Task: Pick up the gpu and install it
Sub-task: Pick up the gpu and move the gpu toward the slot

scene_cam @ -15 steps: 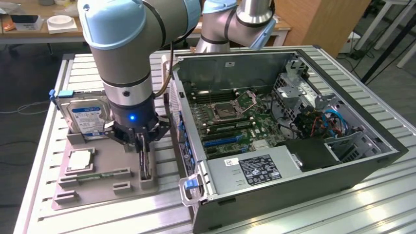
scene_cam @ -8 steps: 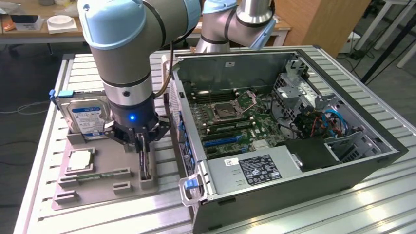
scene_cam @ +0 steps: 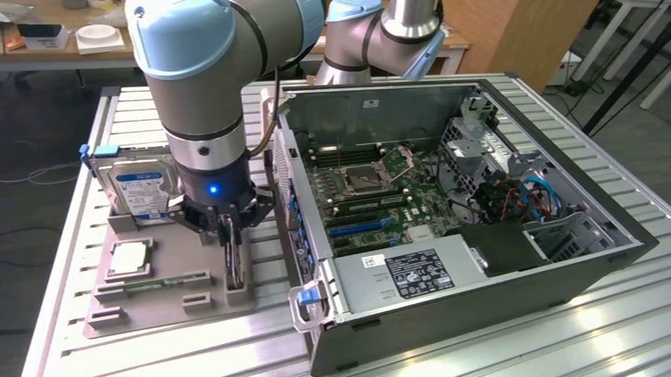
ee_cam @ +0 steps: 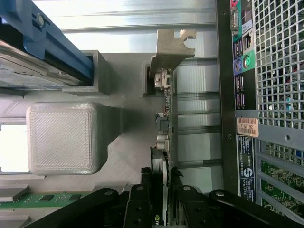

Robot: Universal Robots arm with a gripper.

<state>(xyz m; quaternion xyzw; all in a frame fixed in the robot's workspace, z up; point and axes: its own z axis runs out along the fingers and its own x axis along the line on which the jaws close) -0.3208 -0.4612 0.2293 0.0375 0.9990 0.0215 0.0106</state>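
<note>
Wrist view: gpu [ee_cam: 164,123] between fingers [ee_cam: 138,209] (clamped).

My exterior camera looks down from high beyond the table's [scene_cam: 587,330] near edge; my wrist camera faces straight down, close over the gpu [ee_cam: 164,137]; both catch its grey holder [scene_cam: 157,314].

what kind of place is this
Probably a robotics lab set up for PC assembly: a robot arm beside an open computer case on a slotted metal table, a parts tray holding a hard drive, and desks behind.
</note>
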